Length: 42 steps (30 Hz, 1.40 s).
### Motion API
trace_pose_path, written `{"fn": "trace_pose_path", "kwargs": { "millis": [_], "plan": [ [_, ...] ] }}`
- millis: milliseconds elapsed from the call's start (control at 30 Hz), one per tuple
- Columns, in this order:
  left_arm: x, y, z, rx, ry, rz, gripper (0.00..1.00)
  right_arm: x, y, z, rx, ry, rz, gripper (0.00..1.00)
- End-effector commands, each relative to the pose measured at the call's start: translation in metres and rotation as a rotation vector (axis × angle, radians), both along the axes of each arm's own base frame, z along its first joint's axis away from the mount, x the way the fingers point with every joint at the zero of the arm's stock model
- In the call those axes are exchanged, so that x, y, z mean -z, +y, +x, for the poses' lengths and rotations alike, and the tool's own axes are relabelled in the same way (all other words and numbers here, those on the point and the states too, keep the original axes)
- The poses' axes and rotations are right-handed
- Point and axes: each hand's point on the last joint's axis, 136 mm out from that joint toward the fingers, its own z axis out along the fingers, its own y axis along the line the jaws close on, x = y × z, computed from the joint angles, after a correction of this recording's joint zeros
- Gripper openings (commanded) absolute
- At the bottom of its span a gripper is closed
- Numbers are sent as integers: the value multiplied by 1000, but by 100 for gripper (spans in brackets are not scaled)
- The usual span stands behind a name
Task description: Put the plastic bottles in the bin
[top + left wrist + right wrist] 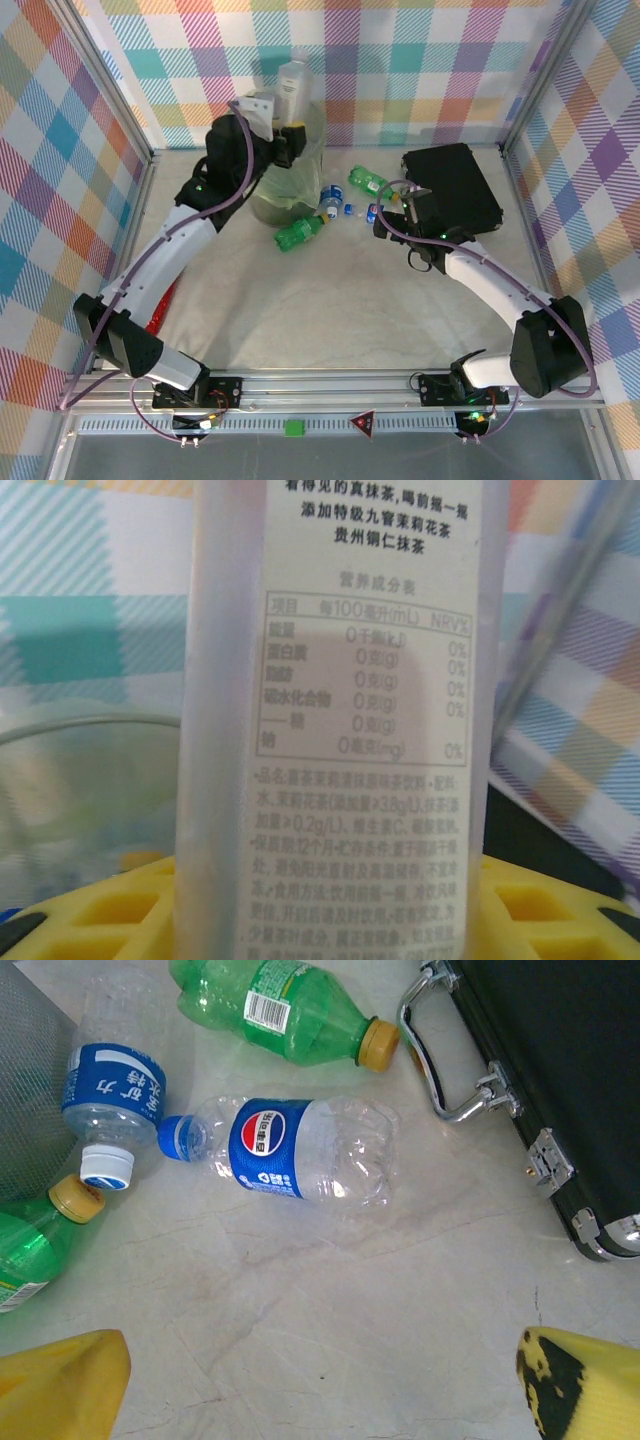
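Black rectangular hard case (455, 185) lies flat and shut on the pale, marble-patterned table top (330, 300), far right, near the right wall. Chrome carry handle (455, 1115) projects from the edge facing the table's middle, with a chrome latch (553, 1160) on the same edge. Pastel checked fabric (420, 70) lines the enclosure walls. Aluminium rail (330, 385) bounds the near edge. Below it sit a green square marker (293, 428) and a red triangular marker (362, 425). A red item (160, 315), partly hidden, lies by the left edge.
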Motion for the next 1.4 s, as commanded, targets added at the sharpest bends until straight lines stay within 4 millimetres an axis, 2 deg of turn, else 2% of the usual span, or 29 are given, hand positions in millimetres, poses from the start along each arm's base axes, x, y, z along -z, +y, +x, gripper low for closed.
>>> {"fn": "trace_pose_path", "kwargs": {
  "millis": [0, 167, 233, 300, 467, 533, 667, 733, 800, 900, 967, 1067, 1233, 1367],
  "plan": [
    [8, 35, 24, -92, 24, 81, 51, -8, -4, 0, -7, -27, -14, 99],
    [22, 69, 46, -146, 79, 118, 51, -11, -6, 0, -5, -34, -16, 99],
    [26, 76, 53, -152, 91, 121, 51, -12, -5, 0, -6, -36, -12, 99],
    [41, 83, 58, -163, 140, 134, 51, -13, -4, 0, -9, -35, -5, 99],
    [61, 88, 67, -172, 193, 140, 53, -15, -3, -1, -10, -35, 1, 99],
    [66, 89, 70, -178, 205, 133, 60, -15, -5, -2, -9, -35, -2, 99],
    [64, 93, 71, -201, 209, 105, 86, -16, -7, -5, -10, -36, -12, 99],
    [58, 93, 68, -202, 195, 87, 94, -15, -7, -5, -12, -34, -17, 99],
    [50, 93, 63, -201, 180, 65, 99, -14, -7, -5, -13, -29, -19, 99],
    [39, 94, 51, -197, 163, 31, 100, -11, -6, -3, -17, -24, -22, 99],
    [24, 94, 43, -188, 119, -11, 100, -8, -4, 0, -26, -18, -22, 99],
    [18, 94, 26, -173, 110, -66, 100, -5, 3, 7, -54, -13, -23, 99],
    [22, 89, 4, -147, 121, -188, 100, 1, 21, 28, -156, -10, -51, 99],
    [51, 87, -9, -142, 187, -326, 100, 9, 33, 52, -234, -6, -108, 99]
  ]
}}
